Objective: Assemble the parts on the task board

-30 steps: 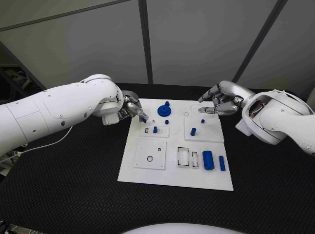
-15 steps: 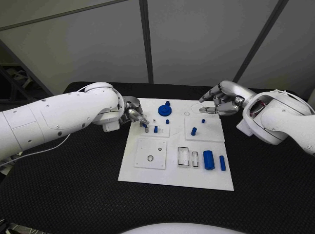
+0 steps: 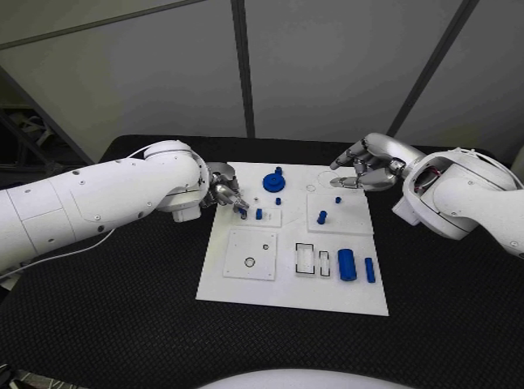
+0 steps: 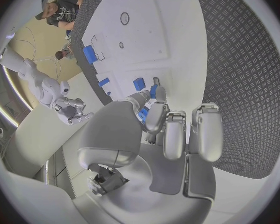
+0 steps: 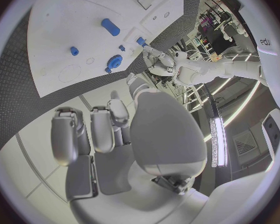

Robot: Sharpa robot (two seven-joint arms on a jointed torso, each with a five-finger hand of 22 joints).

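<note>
— From the head view: left robot hand [image 3: 225,194] is down at the task board [image 3: 291,288]'s far-left part, pinching a small blue peg [image 3: 238,211]. Right robot hand [image 3: 364,168] hovers off the board's far right corner, fingers curled, nothing in it.

— Left wrist view: the blue peg sits between the fingertips [image 4: 154,95], just over the board. Looks light, rigid, slick plastic; I'd grip its sides, mid-length.

— Right wrist view: more parts, a round blue knob [image 5: 114,61] on the board. Any writing?

— None readable.
</note>
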